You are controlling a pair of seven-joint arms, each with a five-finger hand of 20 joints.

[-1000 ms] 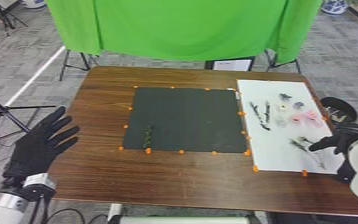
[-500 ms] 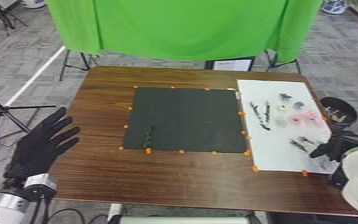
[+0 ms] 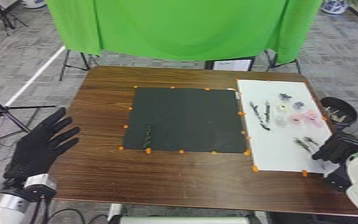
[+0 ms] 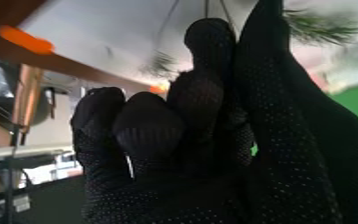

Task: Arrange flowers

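right hand (image 3: 337,148) at white sheet's (image 3: 282,159) right edge, near green sprigs (image 3: 302,144), grip indeterminable, left hand (image 3: 37,149) spread at table's (image 3: 158,180) left edge, leafy stem (image 3: 147,137) on black mat (image 3: 191,117)

R hand (image 3: 340,146) hides pt of white sheet (image 3: 278,159); green cloth (image 3: 175,30) cut off @ top.
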